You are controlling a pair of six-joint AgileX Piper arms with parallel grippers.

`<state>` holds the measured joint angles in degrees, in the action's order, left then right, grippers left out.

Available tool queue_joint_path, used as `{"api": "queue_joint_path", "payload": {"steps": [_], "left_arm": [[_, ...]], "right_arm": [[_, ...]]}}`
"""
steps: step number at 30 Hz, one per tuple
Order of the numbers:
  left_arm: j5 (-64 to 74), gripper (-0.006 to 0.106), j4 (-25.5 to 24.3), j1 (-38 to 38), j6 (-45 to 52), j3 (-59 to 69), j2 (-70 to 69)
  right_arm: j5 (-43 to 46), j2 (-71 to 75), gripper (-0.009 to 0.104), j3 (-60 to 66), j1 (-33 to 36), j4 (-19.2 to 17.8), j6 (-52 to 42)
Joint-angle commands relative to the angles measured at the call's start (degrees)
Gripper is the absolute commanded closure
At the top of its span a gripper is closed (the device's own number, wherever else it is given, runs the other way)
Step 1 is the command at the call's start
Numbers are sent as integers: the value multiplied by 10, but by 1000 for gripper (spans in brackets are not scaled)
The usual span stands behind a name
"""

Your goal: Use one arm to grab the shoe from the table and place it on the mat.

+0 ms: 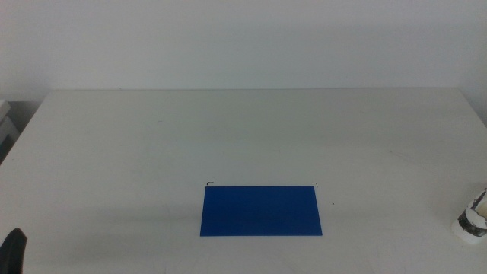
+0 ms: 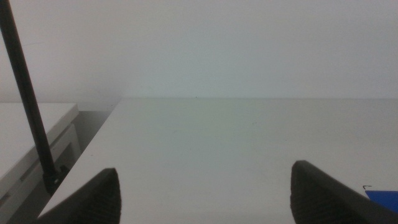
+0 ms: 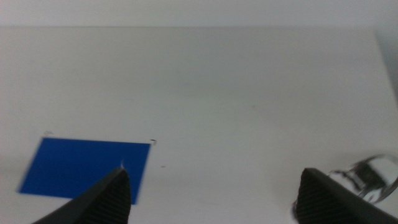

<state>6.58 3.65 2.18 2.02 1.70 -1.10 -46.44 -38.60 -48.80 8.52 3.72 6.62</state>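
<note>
Both wide open: left hand (image 2: 205, 193), right hand (image 3: 211, 196).

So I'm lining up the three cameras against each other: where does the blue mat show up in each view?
Middle view: the mat lies flat on the table, low and slightly right of centre.
Left wrist view: only a blue corner shows at the picture's edge beside one jaw.
Right wrist view: the mat lies partly behind one jaw.
Shared landmark: the small black corner marks by the mat's edge.
</note>
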Motion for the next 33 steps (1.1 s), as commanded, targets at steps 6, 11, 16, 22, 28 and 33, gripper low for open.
{"api": "queue_joint_path", "payload": {"steps": [6,11,16,22,28,33], "left_arm": [[-46,7,7,-3,-7,3,-4],[-46,7,7,-3,-7,3,-4],[-46,7,7,-3,-7,3,-4],[-46,7,7,-3,-7,3,-4],[-46,7,7,-3,-7,3,-4],[-46,7,7,-3,-7,3,-4]], "right_arm": [[-81,-138,8,-149,-2,-29,218],[-131,-210,8,-166,-2,-157,395],[-152,-272,8,-166,-14,-231,487],[-151,-330,8,-166,-20,-229,483],[-152,-377,8,-166,-44,-225,477],[-151,-386,8,-166,-73,-226,477]]}}
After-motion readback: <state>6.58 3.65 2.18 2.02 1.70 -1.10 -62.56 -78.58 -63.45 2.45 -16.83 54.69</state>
